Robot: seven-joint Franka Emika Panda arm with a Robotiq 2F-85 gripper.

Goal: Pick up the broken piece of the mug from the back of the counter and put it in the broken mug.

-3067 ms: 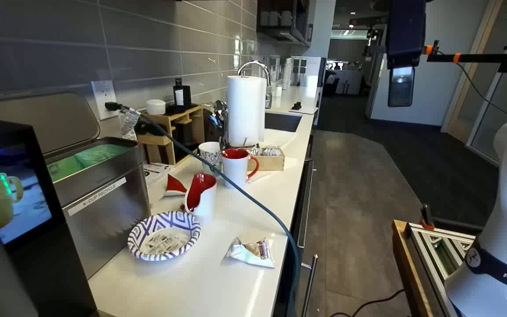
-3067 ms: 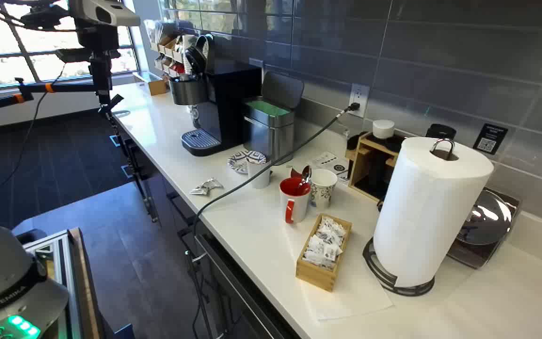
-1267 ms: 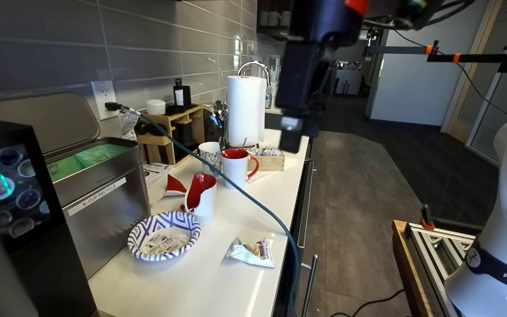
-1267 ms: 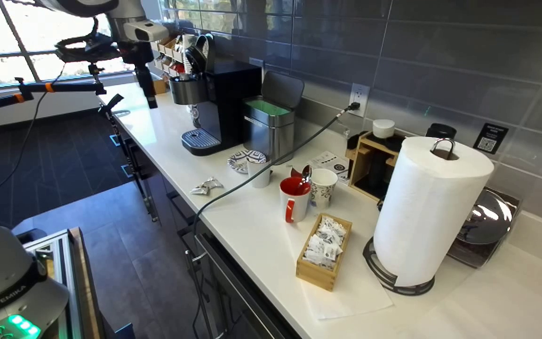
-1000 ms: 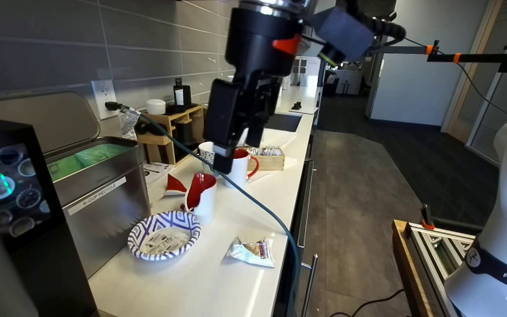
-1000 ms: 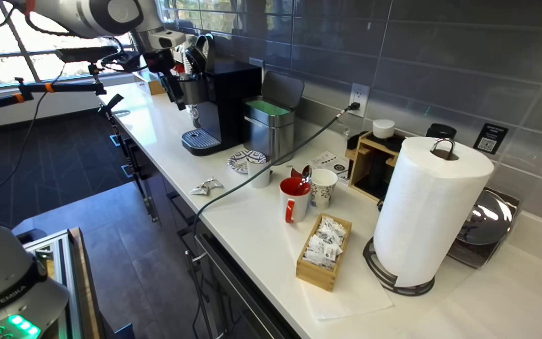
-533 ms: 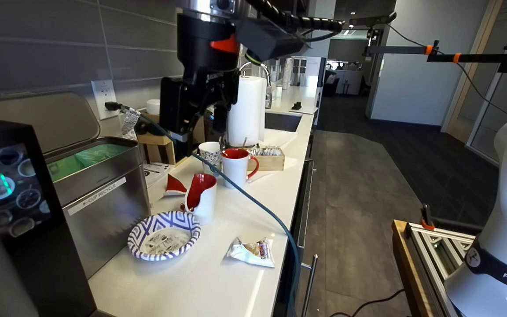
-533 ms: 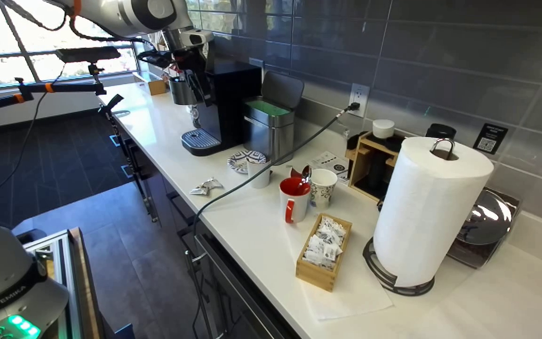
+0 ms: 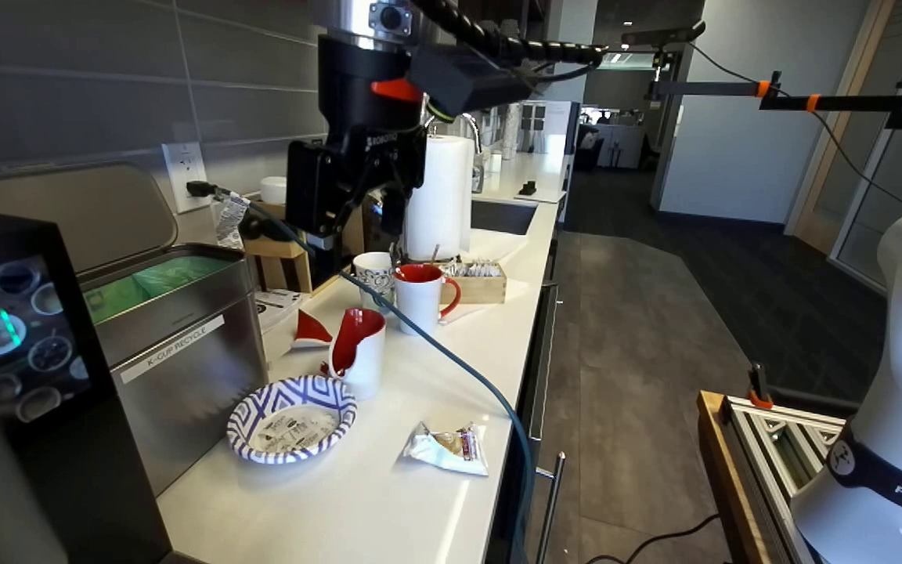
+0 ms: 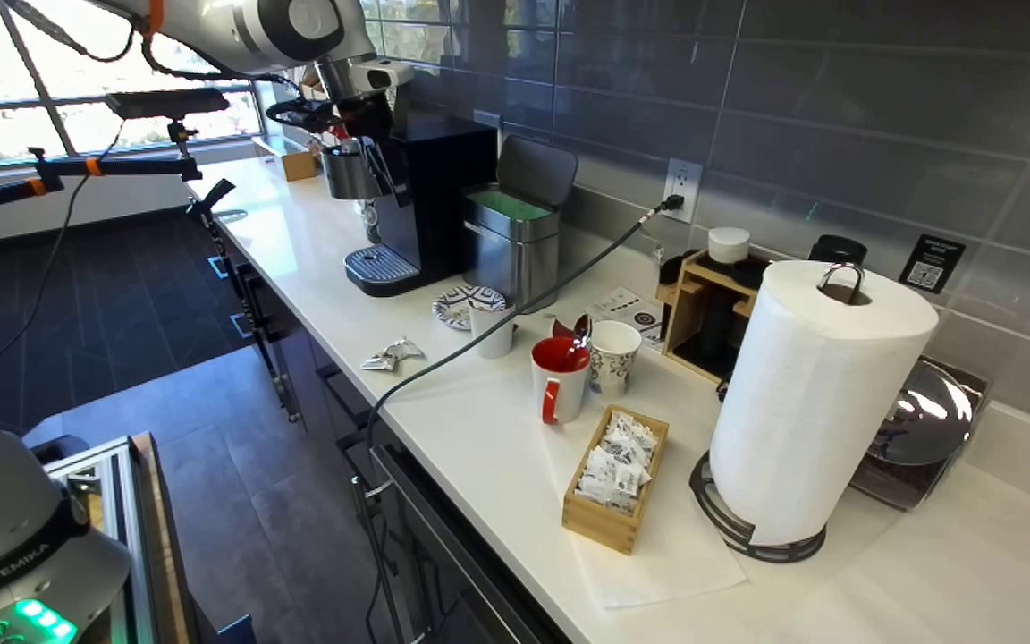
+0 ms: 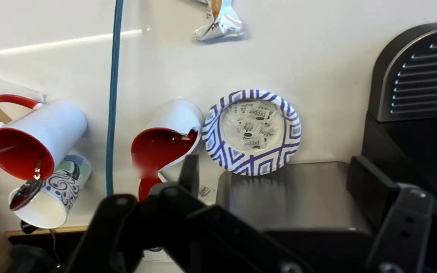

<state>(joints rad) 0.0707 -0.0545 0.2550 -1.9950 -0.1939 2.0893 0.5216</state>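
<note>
The broken piece of the mug (image 9: 310,329) is seen on the back part of the long white counter (image 9: 326,509), just beside the broken mug (image 9: 370,366), on the side toward the tiled wall (image 9: 263,102). A black coffee machine (image 10: 451,201) is placed next to a steel K-cup recycling bin (image 10: 515,259) whose lid is raised. A paper towel roll (image 10: 814,402) is stood upright. The gripper (image 11: 275,168), its fingers spread wide, is held above the counter. A blue-patterned paper bowl (image 11: 214,140) is set just beside the broken mug. An intact white mug with a red handle (image 9: 418,301) is stood upright nearby; the broken mug's red interior is exposed through the gap in its wall. Next to the intact mug a swirl-printed paper cup (image 10: 613,358) is placed, and near the counter's front edge a crumpled white wrapper (image 9: 447,452) is laid. A metal spoon (image 10: 583,331) is leaned in the intact mug, and pepper packets (image 11: 256,127) are gathered in the bowl. Whether the broken piece touches the broken mug cannot be told.
</note>
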